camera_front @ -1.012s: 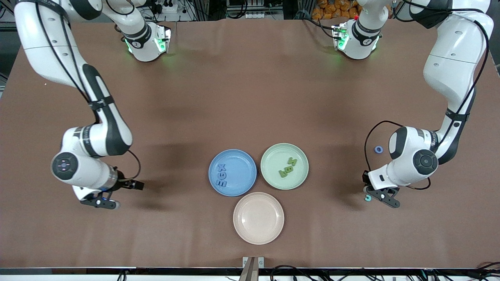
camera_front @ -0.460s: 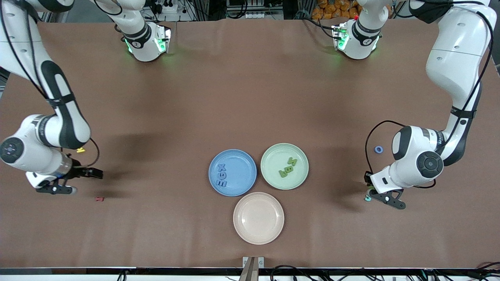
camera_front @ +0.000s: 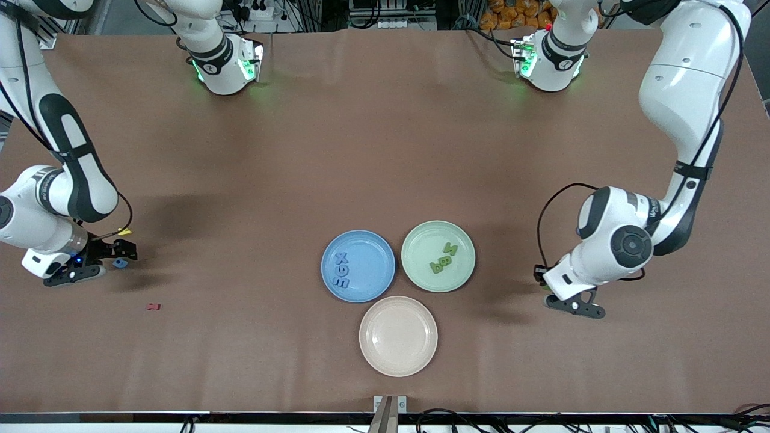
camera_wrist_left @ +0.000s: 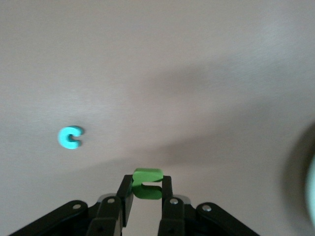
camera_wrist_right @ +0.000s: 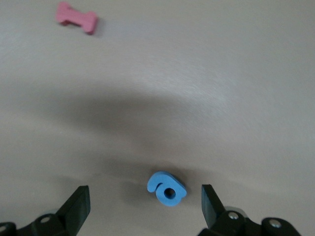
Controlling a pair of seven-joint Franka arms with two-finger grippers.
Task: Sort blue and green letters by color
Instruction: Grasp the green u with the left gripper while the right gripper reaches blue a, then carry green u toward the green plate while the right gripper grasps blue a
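Front view first: three shallow round plates sit clustered near the middle of the brown table [camera_front: 385, 150]. A blue plate [camera_front: 373, 285] holds three chunky blue letters [camera_front: 341, 272] in a row, and beside it, toward the left arm's end, a pale green plate [camera_front: 421, 276] holds three olive green letters [camera_front: 443, 258]. A pale pink plate [camera_front: 398, 336] lies nearer the camera than both.

At the left arm's end of the table, the left gripper [camera_front: 556, 296] hangs over bare cloth, well apart from the green plate. Its wrist camera shows the fingers [camera_wrist_left: 124, 200] pinched together on a small bright green foam letter [camera_wrist_left: 146, 183], lifted off the table. A small turquoise C-shaped letter [camera_wrist_left: 70, 137] lies on the cloth near it.

At the right arm's end, the right gripper [camera_front: 99, 260] is low over the table, its fingers [camera_wrist_right: 78, 205] spread wide apart. A small blue foam letter with a round hole [camera_wrist_right: 167, 188] lies on the cloth between them, untouched. A tiny red letter [camera_front: 153, 307] lies nearer the camera than that gripper, and a small yellow piece [camera_front: 124, 231] shows just beside the right arm's wrist.
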